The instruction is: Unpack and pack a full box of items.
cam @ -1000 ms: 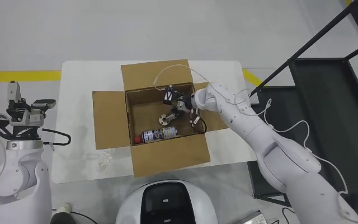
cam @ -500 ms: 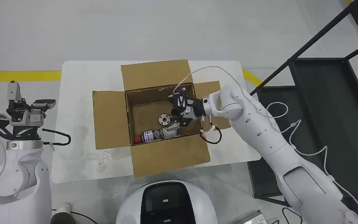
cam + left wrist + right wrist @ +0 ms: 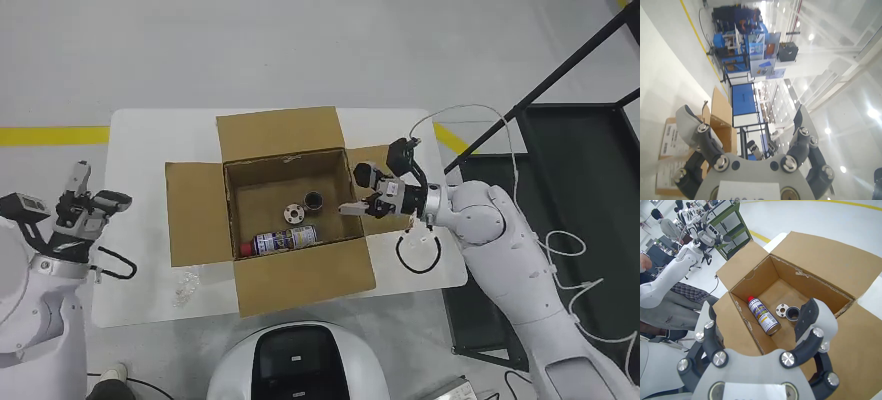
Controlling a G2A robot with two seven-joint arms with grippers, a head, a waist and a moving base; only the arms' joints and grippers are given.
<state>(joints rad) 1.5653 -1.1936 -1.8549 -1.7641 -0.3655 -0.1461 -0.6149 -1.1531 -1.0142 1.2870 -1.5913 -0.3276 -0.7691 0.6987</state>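
Right now my right gripper hangs with its jaws spread wide and nothing between them, over the right-hand flap of the open box, which sits at the middle of the bench. Three things lie on the box floor, all lower than the gripper and off to its left in the top view. The spray can lies on its side along the lower wall, red cap pointing left. It looks like rigid, smooth metal, so I judge it will roll and slip if pinched near an end; I would close across the body at mid-length. The metal flange lies flat just above the can. It is probably dense for its size and low to the cardboard, so the rim is the only purchase. Beside it the dark ring stands open end up, nearest to my jaws; it seems stiff and light, and a grip across its outer wall should do. My left gripper, also wide and empty, is at the far left of the frame, well apart from the box.
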